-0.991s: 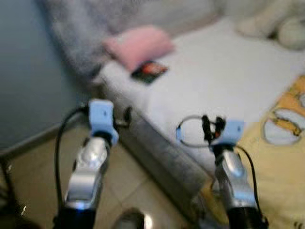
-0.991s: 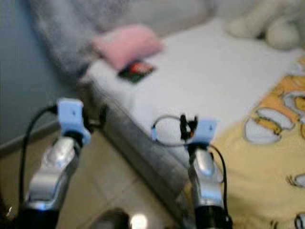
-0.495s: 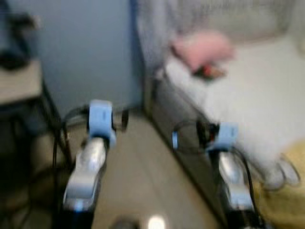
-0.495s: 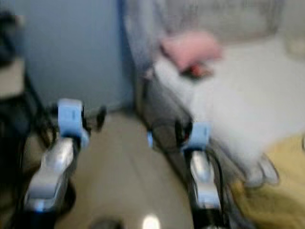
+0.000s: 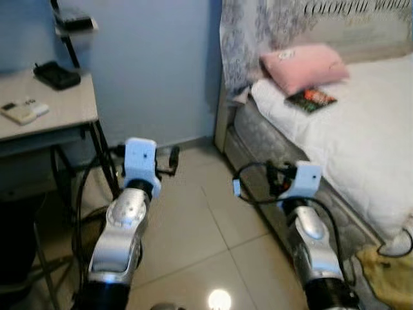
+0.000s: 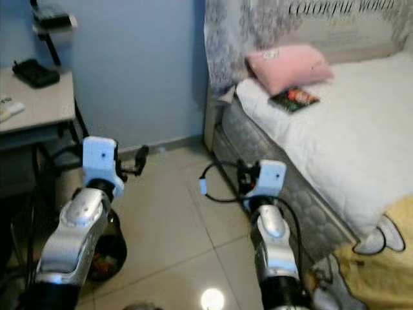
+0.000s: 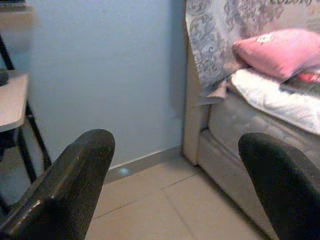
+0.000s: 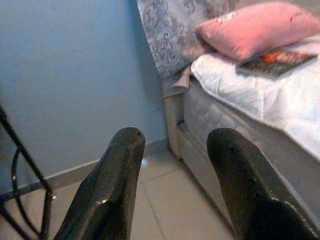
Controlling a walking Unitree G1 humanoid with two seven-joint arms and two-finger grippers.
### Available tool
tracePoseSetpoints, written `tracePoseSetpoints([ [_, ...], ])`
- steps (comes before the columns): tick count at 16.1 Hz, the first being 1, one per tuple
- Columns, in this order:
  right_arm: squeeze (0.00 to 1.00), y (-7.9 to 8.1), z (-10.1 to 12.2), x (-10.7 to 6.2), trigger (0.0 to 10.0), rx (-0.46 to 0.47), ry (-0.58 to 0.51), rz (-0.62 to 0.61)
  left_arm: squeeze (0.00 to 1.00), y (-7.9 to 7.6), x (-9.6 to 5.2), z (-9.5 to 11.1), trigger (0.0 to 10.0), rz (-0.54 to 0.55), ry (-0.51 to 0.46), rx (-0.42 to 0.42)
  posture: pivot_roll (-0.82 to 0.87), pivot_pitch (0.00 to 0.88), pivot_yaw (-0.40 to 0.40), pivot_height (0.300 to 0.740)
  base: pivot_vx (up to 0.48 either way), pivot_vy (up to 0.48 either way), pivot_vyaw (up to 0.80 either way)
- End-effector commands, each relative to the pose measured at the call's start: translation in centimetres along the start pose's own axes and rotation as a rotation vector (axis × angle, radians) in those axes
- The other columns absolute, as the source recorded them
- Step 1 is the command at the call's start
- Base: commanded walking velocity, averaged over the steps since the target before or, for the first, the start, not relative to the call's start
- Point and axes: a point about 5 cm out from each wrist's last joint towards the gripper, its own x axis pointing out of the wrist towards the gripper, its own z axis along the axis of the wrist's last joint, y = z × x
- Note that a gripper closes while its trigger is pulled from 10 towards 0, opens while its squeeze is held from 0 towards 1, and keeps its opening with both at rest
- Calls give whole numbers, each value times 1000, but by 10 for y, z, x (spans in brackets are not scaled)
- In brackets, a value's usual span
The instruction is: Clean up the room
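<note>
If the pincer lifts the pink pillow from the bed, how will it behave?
The pink pillow looks puffy and soft, so it would probably sag and squash where pinched. It is likely light for its bulk. Its corner lies close to the book, so dragging it might nudge that.

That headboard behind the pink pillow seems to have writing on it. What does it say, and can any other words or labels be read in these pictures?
"colorful wo...": dark script across the top of the headboard; the second word is cut off and blurred.
Book on the bed beside the pink pillow: cover print too blurred to read.
Pale patch on the pink pillow: too small to read.
Remote control on the desk: markings too small to read.
</note>
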Motion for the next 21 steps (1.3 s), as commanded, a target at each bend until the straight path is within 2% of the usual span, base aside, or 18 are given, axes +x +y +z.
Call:
tracePoseSetpoints([
  [1, 0, 4, 2, 2, 10000, -7, -7, 15, 0, 3, 0, 5, 10000, 9, -20, 3, 68, 0, -25, 728, 450, 0, 719],
  [4, 0, 2, 1, 4, 10000, -8, 4, 12, 0, 4, 0, 2, 10000, 46, 2, -14, 78, 0, -35, 728, 284, 0, 712],
  [6, 0, -1, 1, 4, 10000, -9, 4, 4, 0, 14, -3, -5, 10000, 111, 33, -28, 77, 0, -38, 728, 0, 0, 691],
  [7, 0, -5, 0, 0, 10000, -17, 2, -1, 0, 32, -13, -13, 10000, 167, 52, -14, 76, 0, -39, 728, 0, 0, 681],
  [8, 0, -7, 0, -3, 10000, -23, 3, -3, 0, 37, -18, -19, 10000, 180, 74, -15, 76, 0, -39, 728, 0, 0, 681],
  [10, 0, -18, -10, -24, 10000, -48, 33, -5, 0, 58, -42, -40, 10000, 227, 165, -3, 68, 0, -34, 728, 0, 0, 663],
  [11, 0, -22, -14, -34, 10000, -55, 47, -5, 0, 63, -52, -47, 10000, 239, 196, 4, 67, 0, -33, 728, 0, 0, 663],
  [13, 0, -26, -19, -50, 10000, -74, 71, 3, 0, 60, -61, -49, 10000, 232, 203, -1, 63, 0, -35, 728, 0, 0, 309],
  [14, 0, -28, -18, -71, 10000, -86, 77, 27, 0, 57, -65, -41, 10000, 196, 154, -6, 63, 0, -37, 728, 0, 0, 0],
  [16, 0, -35, -18, -89, 10000, -89, 80, 10, 0, 54, -64, -34, 10000, 143, 111, -32, 68, 0, -48, 728, 0, 0, 0],
  [17, 0, -37, -19, -92, 10000, -89, 84, -2, 0, 53, -63, -33, 10000, 134, 109, -30, 68, 0, -48, 728, 0, 0, 0],
  [18, 0, -46, -25, -95, 10000, -82, 102, -84, 0, 46, -60, -31, 10000, 95, 97, -17, 61, 0, -44, 728, 0, 0, 0],
  [21, 0, -53, -25, -89, 10000, -11, 95, -183, 0, 46, -55, -32, 10000, 96, 112, -5, 65, 0, -36, 728, 0, 0, 0],
])
